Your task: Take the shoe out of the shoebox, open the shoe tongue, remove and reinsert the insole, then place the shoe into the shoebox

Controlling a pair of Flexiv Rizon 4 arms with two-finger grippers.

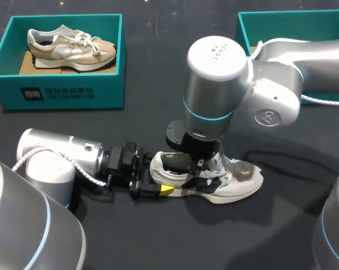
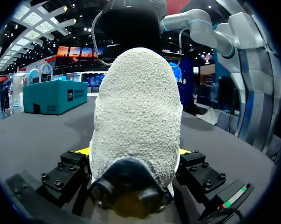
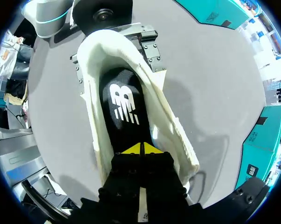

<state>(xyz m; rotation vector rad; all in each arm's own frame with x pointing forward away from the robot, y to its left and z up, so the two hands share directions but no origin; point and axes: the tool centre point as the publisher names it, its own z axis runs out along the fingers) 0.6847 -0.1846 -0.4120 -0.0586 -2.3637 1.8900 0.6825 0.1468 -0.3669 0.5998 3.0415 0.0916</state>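
Shoe [image 1: 236, 181] lies on the table [image 1: 175, 242], lower middle of the frame, its heel clenched in the left claw [image 1: 157, 179]; right claw [image 3: 141, 149], tips pressed together, sits inside over the insole [image 3: 124, 105].

From where I stand, the shoe [image 1: 206, 183] has a heel of rough, fuzzy off-white cloth, rather like towelling, and its insole [image 3: 124, 109] is smooth matt black fabric. The table [image 1: 158, 242] is dark and matt. The right arm [image 1: 214, 73] has a smooth, glossy silver casing, and the teal shoebox [image 1: 62, 93] looks like matt card
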